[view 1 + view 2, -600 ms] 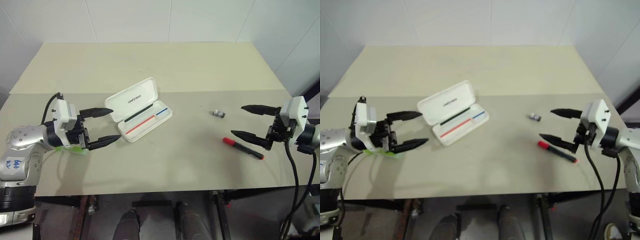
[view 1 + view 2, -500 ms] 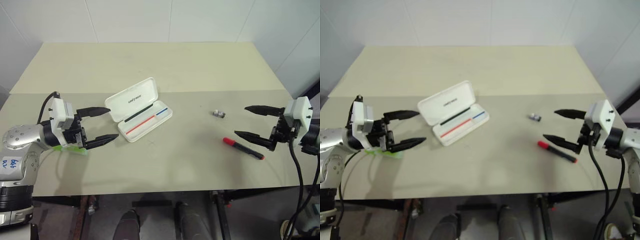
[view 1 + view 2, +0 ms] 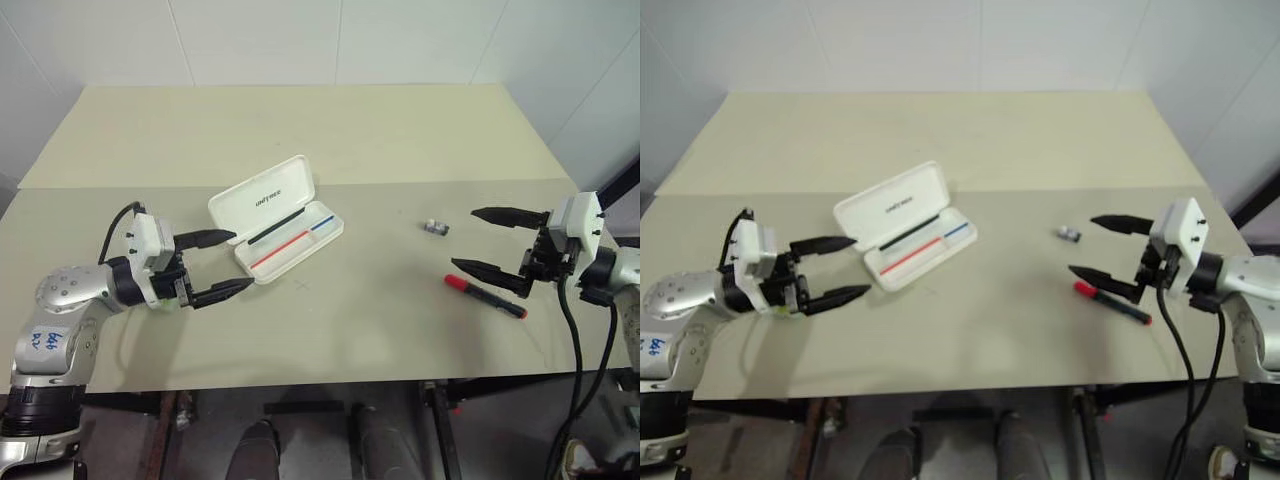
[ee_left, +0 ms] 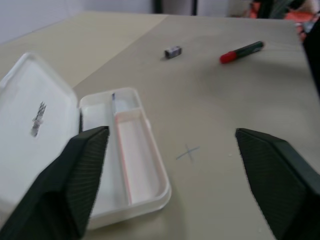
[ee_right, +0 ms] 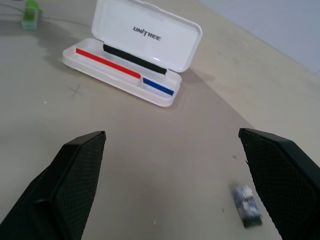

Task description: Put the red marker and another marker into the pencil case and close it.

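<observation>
**Open case, two markers still out: which claw is nearer which marker**

The slim red marker [image 3: 486, 296], black-barrelled with a glossy bright red cap, lies flat on the matt beige desk [image 3: 380, 140]. Its long axis runs slantwise, cap toward the desk's middle and barrel end toward the robot's right. The right claw [image 3: 484, 241], two black textured fingers spread wide and grasping nothing, hangs just above and beside the cap end, pointing inward across the desk. The right arm is by far the nearer; the coming move appears to turn on lowering this claw and bringing its fingers across the barrel.

The white hard-plastic pencil case [image 3: 278, 231], rectangular with rounded corners, stands open left of centre, well apart from the red marker. Its lid, lettered in small dark type, leans back on the hinge; red, blue and black lines mark the shallow tray inside. No marker lies in it.

The left claw [image 3: 222, 263], likewise spread and empty, points toward the case's near corner. The short, chunky light-green marker [image 5: 31, 12] sits on the desk beyond the case as the right wrist view has it, on the left arm's side.

A tiny grey metallic object [image 3: 434, 227] rests between the case and the right claw.
</observation>
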{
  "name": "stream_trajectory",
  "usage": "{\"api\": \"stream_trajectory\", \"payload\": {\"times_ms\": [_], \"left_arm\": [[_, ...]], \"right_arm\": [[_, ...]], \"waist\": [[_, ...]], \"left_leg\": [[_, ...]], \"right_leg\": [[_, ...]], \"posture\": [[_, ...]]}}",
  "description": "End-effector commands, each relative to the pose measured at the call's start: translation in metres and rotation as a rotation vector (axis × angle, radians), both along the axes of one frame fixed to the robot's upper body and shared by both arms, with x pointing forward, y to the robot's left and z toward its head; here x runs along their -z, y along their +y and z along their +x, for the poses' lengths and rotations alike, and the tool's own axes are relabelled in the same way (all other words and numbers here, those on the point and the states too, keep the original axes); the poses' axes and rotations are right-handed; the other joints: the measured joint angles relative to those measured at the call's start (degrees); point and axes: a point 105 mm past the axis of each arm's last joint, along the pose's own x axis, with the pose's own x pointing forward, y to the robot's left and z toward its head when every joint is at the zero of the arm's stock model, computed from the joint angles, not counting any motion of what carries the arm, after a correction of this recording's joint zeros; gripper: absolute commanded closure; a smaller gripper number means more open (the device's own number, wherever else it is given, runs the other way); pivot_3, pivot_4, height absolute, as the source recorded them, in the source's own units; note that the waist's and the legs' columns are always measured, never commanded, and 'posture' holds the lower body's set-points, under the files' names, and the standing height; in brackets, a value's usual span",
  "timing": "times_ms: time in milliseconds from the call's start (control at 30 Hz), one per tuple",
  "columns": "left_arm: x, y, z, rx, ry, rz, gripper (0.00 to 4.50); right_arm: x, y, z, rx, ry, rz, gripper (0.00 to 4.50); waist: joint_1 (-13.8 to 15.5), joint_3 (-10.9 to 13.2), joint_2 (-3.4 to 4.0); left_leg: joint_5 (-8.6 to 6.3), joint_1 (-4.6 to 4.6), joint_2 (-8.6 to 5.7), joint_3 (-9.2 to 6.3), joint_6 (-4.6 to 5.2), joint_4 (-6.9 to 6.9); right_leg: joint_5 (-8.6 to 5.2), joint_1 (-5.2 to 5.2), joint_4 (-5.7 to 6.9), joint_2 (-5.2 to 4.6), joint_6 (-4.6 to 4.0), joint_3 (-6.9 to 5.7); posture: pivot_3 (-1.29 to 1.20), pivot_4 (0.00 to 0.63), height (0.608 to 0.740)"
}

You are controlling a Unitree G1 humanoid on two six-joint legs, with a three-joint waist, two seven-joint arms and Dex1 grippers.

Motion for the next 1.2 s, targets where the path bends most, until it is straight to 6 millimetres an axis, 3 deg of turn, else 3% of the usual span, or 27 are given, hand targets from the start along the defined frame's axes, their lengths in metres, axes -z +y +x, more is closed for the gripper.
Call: {"api": "stream_trajectory", "payload": {"times_ms": [33,167,367,467,833,967,1200], "left_arm": [[0.008,-0.007,-0.001,-0.033,-0.021,0.029,1.6],[0.026,-0.032,0.009,-0.111,0.004,-0.004,1.6],[0.037,-0.048,0.013,-0.141,0.026,-0.006,1.6],[0.047,-0.065,0.016,-0.157,0.041,0.01,1.6],[0.054,-0.064,0.028,-0.205,0.044,0.04,1.6],[0.06,-0.055,0.038,-0.245,0.058,0.077,1.6],[0.067,-0.045,0.037,-0.25,0.118,0.134,1.6]], "right_arm": [[-0.01,0.018,-0.002,-0.032,-0.062,0.019,0.0],[-0.014,0.034,-0.004,-0.059,-0.096,0.061,0.0],[-0.017,0.053,-0.007,-0.077,-0.119,0.094,0.0],[-0.018,0.058,-0.01,-0.089,-0.125,0.113,0.0],[-0.02,0.067,-0.025,-0.135,-0.089,0.1,0.0],[-0.019,0.062,-0.03,-0.136,-0.072,0.075,0.0],[-0.023,0.064,-0.032,-0.129,-0.093,0.081,0.0]], "waist": [[0.02,0.0,0.0],[0.25,0.0,0.0],[0.24,0.0,-0.01],[0.25,0.0,-0.01],[0.31,0.0,-0.01],[0.62,0.0,-0.01],[0.19,-0.01,-0.01]], "left_leg": [[0.0,-0.01,0.0,0.0,0.0,0.0],[0.0,0.0,0.0,-0.01,0.0,0.01],[0.0,-0.01,0.0,-0.02,0.0,0.06],[0.0,-0.01,-0.01,-0.02,0.0,0.07],[0.0,-0.01,-0.01,-0.02,0.0,0.07],[0.0,-0.01,-0.01,-0.02,0.0,0.08],[0.0,0.01,-0.01,-0.02,0.0,0.06]], "right_leg": [[0.0,0.0,0.0,0.0,0.0,0.0],[0.01,0.0,0.02,0.0,0.01,0.0],[0.03,0.01,0.04,0.0,0.04,0.0],[0.03,0.03,0.02,0.0,0.04,0.0],[0.02,0.03,0.02,0.01,0.04,0.0],[0.02,0.04,0.0,0.01,0.04,0.0],[0.02,0.03,0.01,0.01,0.03,-0.01]], "posture": [[0.0,0.15,0.74],[0.0,0.15,0.74],[0.0,0.15,0.74],[0.0,0.15,0.74],[0.0,0.15,0.74],[0.0,0.15,0.74],[0.0,0.15,0.74]]}}
